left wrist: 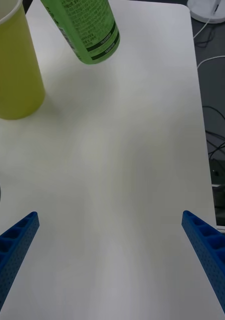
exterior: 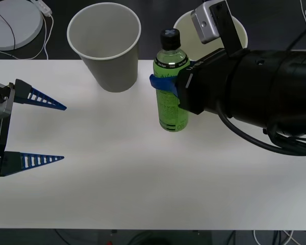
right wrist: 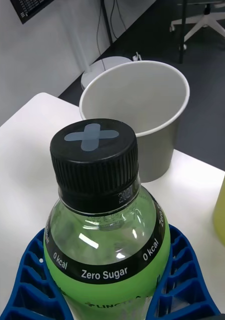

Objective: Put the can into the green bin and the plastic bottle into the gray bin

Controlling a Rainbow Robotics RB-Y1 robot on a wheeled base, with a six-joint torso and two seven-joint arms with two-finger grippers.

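Right gripper [exterior: 166, 84] fingers clamp the plastic bottle [exterior: 171, 87] near the desk's far edge, beside the gray bin [exterior: 106, 46], ready for transfer; left gripper [exterior: 58, 132] waits with fingers spread.

plastic bottle [right wrist: 107, 250]: clear glossy plastic, ribbed matt cap | gray bin [exterior: 106, 46]: matt paper | table [exterior: 117, 173]: smooth matt

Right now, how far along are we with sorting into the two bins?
Nothing looks binned yet: the gray bin shows a bare inside. In hand: the right gripper is shut on the plastic bottle, which appears lifted off the table in the left wrist view, beside the gray bin. Left: drop the bottle in gray; no can is in view. The left gripper waits open.
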